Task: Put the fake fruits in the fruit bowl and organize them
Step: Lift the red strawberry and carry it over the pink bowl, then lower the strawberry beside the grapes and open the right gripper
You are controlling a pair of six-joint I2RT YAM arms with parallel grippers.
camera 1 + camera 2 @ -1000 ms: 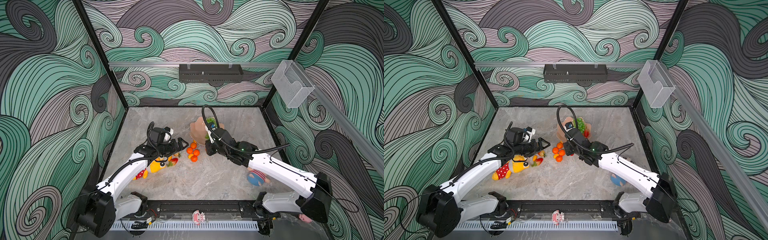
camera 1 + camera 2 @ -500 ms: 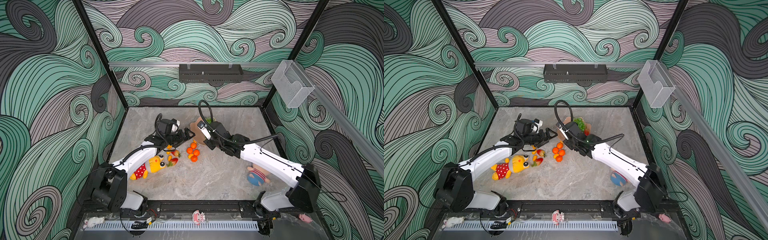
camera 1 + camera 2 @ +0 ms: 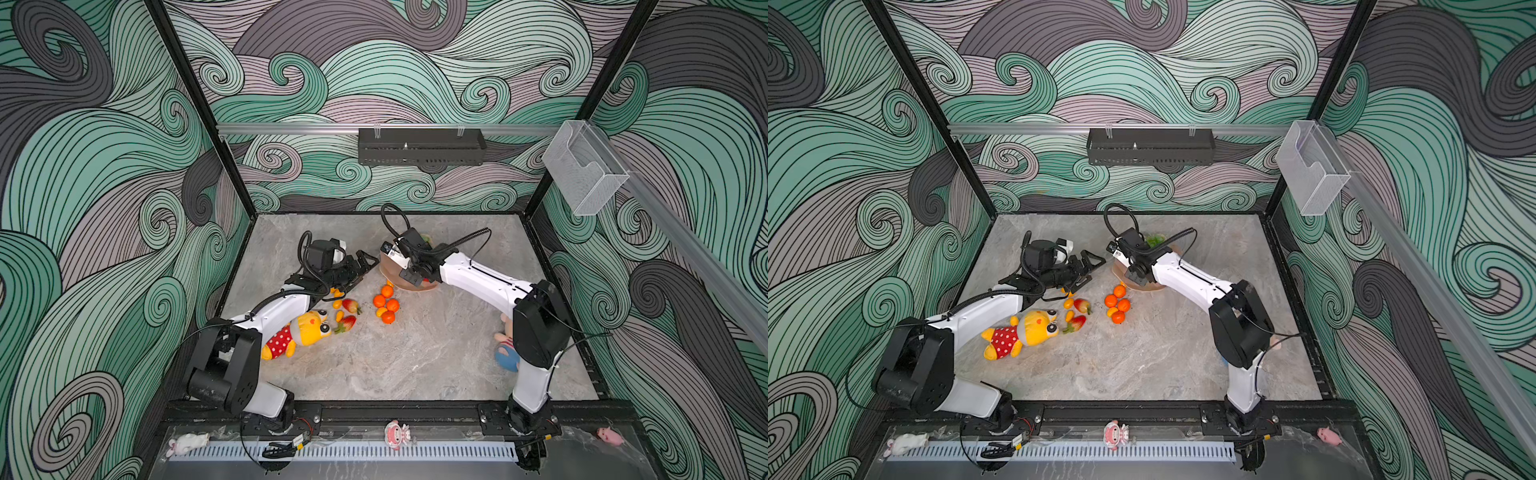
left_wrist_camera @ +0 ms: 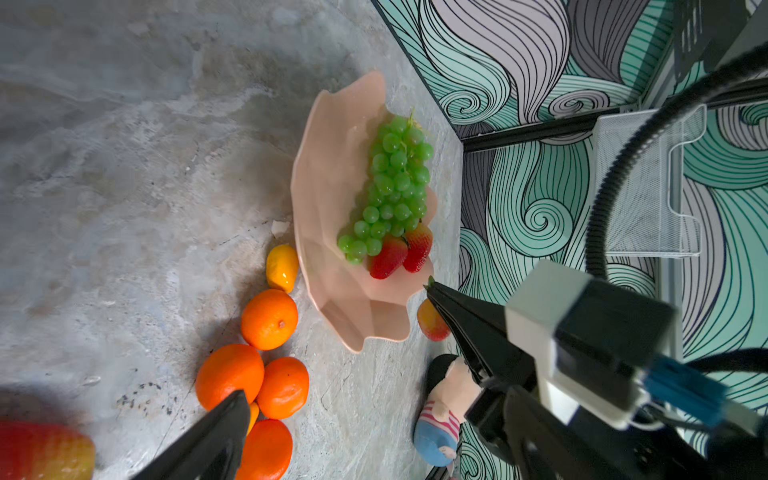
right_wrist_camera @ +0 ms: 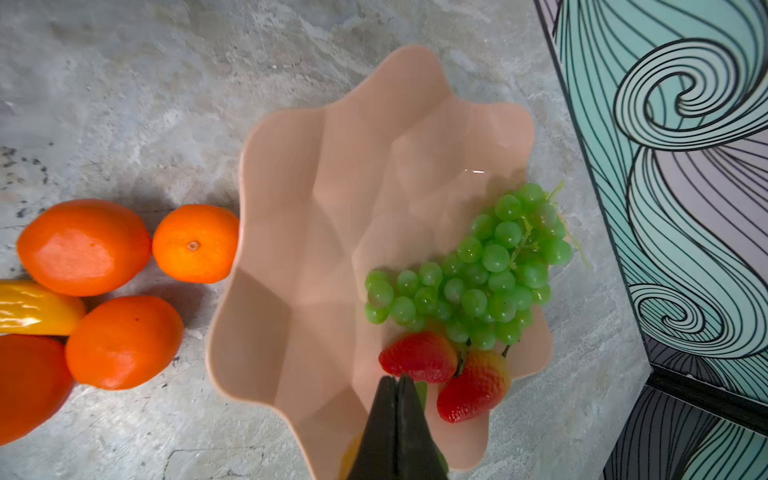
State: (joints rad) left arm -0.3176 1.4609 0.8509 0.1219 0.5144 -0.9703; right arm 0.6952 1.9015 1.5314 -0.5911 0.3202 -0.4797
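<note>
Your right gripper (image 5: 397,384) has its jaws pressed together on what looks like the green top of a yellow-red strawberry (image 4: 428,324), over the lower rim of the fruit bowl (image 5: 316,199), mid-frame in the right wrist view, with the grape bunch (image 5: 469,282) and two red strawberries (image 5: 417,357) inside. I judge this the drop-off: carry it inward beside those two before parting the jaws. Your left gripper (image 3: 365,272), jaws apart and empty, hangs up-left of the loose tangerines (image 3: 386,303) in both top views.
</note>
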